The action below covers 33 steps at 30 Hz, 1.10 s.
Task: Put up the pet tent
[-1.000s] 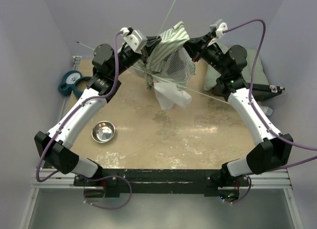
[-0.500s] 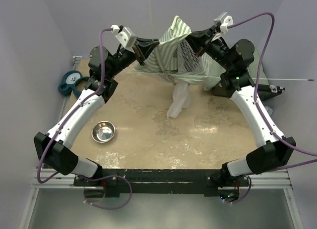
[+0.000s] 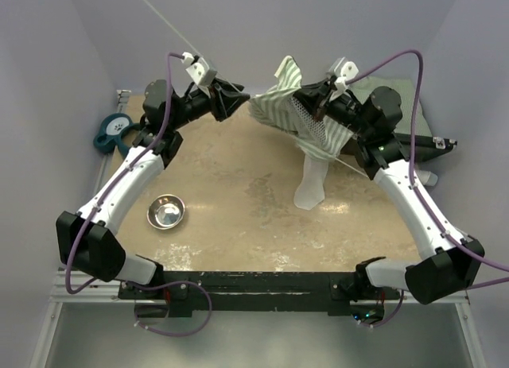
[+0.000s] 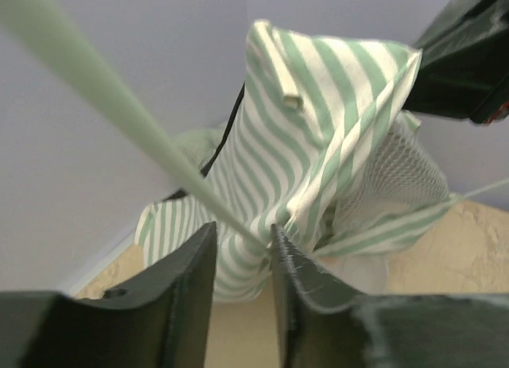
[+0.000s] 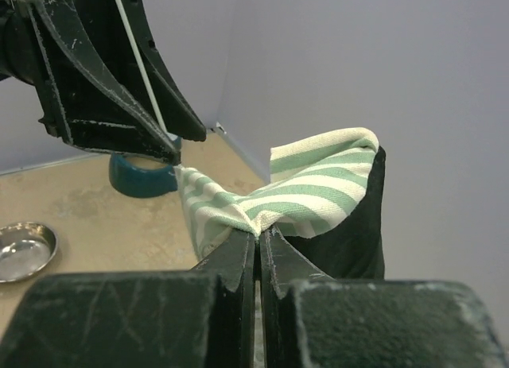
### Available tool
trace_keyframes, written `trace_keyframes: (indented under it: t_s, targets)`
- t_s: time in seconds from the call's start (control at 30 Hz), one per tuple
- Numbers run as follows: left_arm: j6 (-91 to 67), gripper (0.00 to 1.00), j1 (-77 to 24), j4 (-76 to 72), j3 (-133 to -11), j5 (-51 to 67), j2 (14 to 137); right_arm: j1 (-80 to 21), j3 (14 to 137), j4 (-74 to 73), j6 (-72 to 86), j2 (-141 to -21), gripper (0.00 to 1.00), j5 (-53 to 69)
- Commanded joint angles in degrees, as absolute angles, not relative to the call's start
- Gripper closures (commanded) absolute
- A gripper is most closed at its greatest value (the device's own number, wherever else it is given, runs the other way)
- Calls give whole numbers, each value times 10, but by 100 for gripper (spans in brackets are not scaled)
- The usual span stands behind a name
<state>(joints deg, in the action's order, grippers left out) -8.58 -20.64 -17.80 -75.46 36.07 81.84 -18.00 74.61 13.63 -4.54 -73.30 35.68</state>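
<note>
The pet tent [image 3: 278, 106] is a bunch of green-and-white striped cloth held up over the back of the table, with a mesh panel [image 3: 312, 122] and a white flap [image 3: 310, 185] hanging down to the tabletop. My right gripper [image 3: 316, 107] is shut on a fold of the striped cloth [image 5: 318, 185], with the jaws [image 5: 258, 234] pressed together. My left gripper [image 3: 241, 98] sits just left of the tent [image 4: 318, 129]. Its fingers [image 4: 242, 233] stand apart, and a thin pale pole [image 4: 119, 106] runs through the gap into the fabric. That pole [image 3: 163, 18] slants up and to the back left.
A steel bowl [image 3: 166, 211] sits at the left of the table. A teal object [image 3: 115, 132] lies at the left edge. A green cushion [image 3: 398, 98] and a black item [image 3: 433, 145] lie at the back right. Walls close in on three sides.
The left gripper has opened and let go of the striped cloth. The right arm has carried the tent a little toward the front. The pole now points up to the back left.
</note>
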Motion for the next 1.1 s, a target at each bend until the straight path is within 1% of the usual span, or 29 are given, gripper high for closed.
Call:
trace_keyframes:
  t_s: [0.0, 0.1, 0.23, 0.27, 0.37, 0.47, 0.53, 0.57, 0.6, 0.67, 0.77, 0.83, 0.9, 0.97, 1.03, 1.07]
  targets:
    - [-52, 49, -175, -75, -743, 429, 807, -184, 731, 192, -81, -700, 100, 317]
    - [-29, 32, -160, -5, -753, 465, 793, -192, 721, 198, -75, -699, 100, 306]
    - [-27, 4, -154, 81, -759, 562, 777, -210, 716, 206, -59, -706, 100, 272]
    - [-24, 2, -154, 100, -752, 575, 768, -216, 714, 214, -54, -708, 100, 259]
    - [33, 1, -152, 163, -695, 591, 720, -232, 717, 221, -45, -720, 100, 219]
    - [54, 0, -152, 141, -604, 587, 644, -236, 732, 226, -19, -742, 100, 188]
    - [44, 0, -150, 127, -559, 518, 600, -236, 744, 227, -4, -753, 100, 178]
    - [33, 0, -142, 121, -546, 485, 592, -236, 745, 229, -4, -753, 100, 180]
    - [18, 0, -121, 114, -539, 476, 593, -236, 744, 231, -7, -751, 100, 179]
    - [-34, 1, -56, 99, -535, 513, 615, -236, 736, 231, -11, -741, 100, 190]
    - [-93, 7, 57, 72, -556, 570, 684, -235, 719, 218, -39, -719, 100, 213]
    - [-119, 12, 104, 29, -588, 591, 733, -236, 706, 214, -58, -705, 100, 234]
    - [-135, 14, 109, 10, -653, 597, 789, -236, 693, 211, -76, -691, 100, 249]
    - [-218, 16, 100, -81, -713, 614, 835, -236, 684, 206, -84, -683, 100, 269]
    - [-285, 20, 76, -139, -775, 632, 880, -236, 678, 196, -99, -678, 100, 278]
    - [-300, 21, 58, -141, -809, 642, 901, -237, 674, 192, -105, -676, 100, 278]
